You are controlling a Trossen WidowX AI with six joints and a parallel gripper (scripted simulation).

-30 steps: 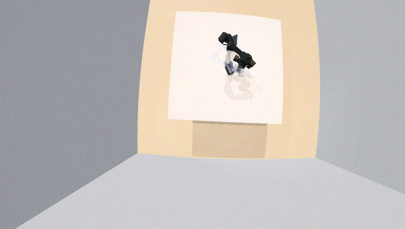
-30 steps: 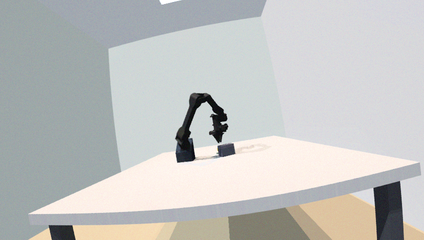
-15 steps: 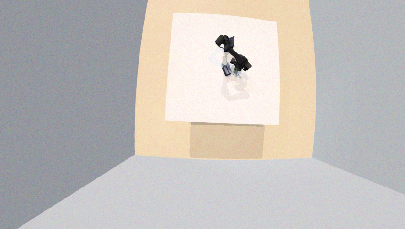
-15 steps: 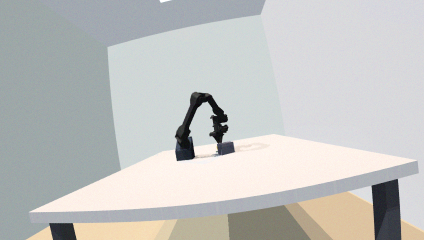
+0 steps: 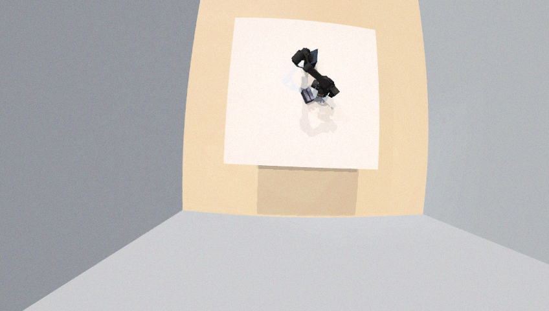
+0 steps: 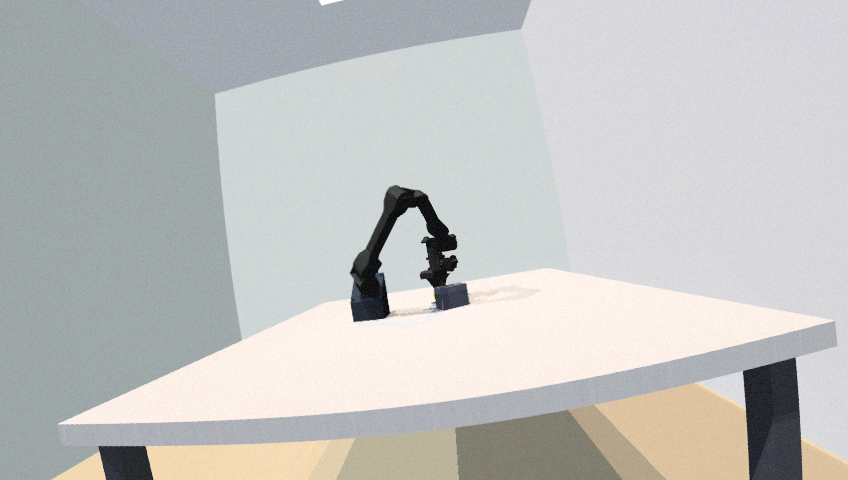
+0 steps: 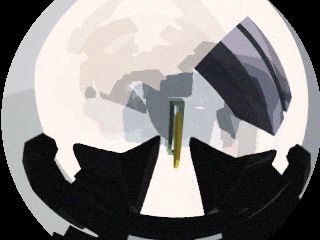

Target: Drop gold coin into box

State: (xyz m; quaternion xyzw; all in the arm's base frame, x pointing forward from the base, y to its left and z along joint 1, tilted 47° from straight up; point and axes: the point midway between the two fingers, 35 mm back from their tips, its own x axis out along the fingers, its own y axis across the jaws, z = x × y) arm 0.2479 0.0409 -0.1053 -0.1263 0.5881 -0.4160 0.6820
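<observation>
The gold coin (image 7: 178, 146) stands on edge and shows edge-on in the wrist view, with a strip of the dark-green holder (image 7: 171, 116) along its left side. My gripper (image 7: 175, 140) (image 5: 320, 96) (image 6: 434, 283) points straight down over it. Its two black fingers stand apart on either side of the coin, with a gap to each finger. The closed grey box (image 7: 247, 76) (image 5: 307, 94) (image 6: 451, 295) sits close beside the gripper, with its lid slot visible as a thin dark line in the wrist view. In the top view the arm hides the coin and holder; in the exterior view the box hides most of them.
The arm's base (image 5: 313, 57) (image 6: 369, 306) stands, in the exterior view, to the left of the box on the white table (image 5: 269, 135) (image 6: 535, 344). Dark table legs (image 6: 770, 416) show below the table's front edge.
</observation>
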